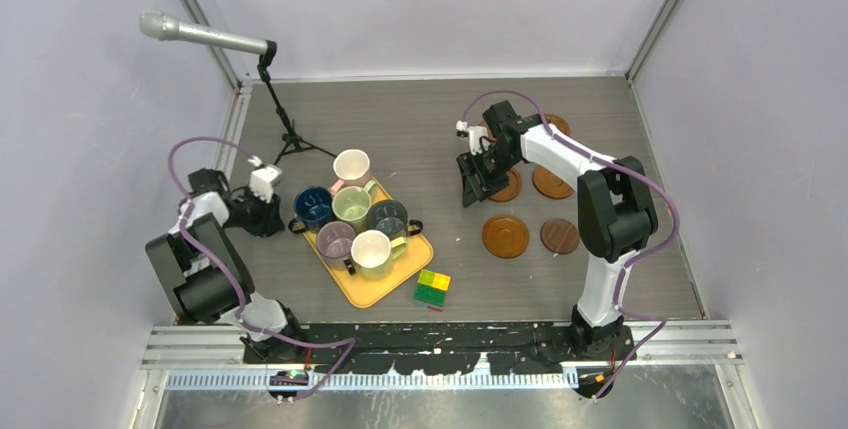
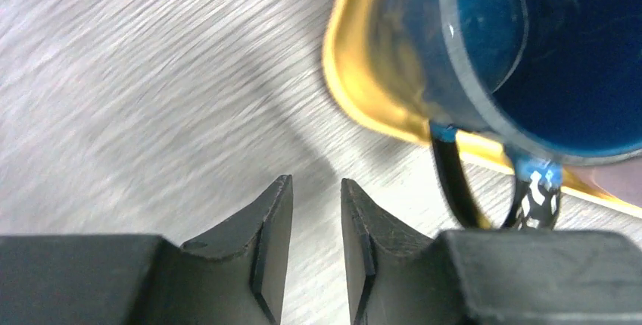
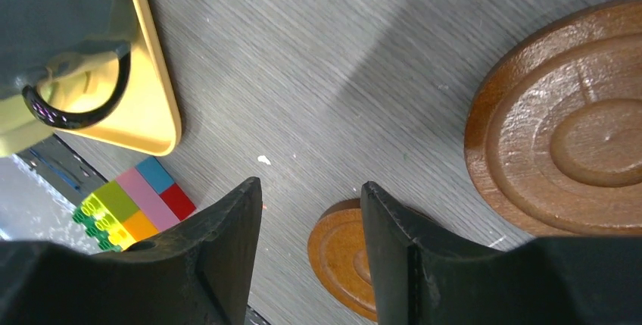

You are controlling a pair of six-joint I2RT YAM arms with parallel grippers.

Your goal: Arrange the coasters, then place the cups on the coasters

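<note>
Blunt black tips of the left gripper fill the bottom of its wrist view. They are parted only a crack and hold nothing. They hang over bare table just beside the orange tray, with the dark blue mug and its handle close on the right. All six cups stand crowded on that tray, none on a coaster yet. Near the tray's front corner lies the coloured block. Further right the coasters lie loose on the table. Four show plainly, and others are partly hidden behind the right arm. The right gripper hovers over them, jaws moderately apart and empty, with one coaster's edge peeping out by its right finger.

The step in hand looks to be spacing the coasters. Doing it well probably means taking each disc squarely by its raised rim and setting the discs well apart, so the mug handles get room. Open table lies between tray and coasters, while the microphone stand crowds the far left.
</note>
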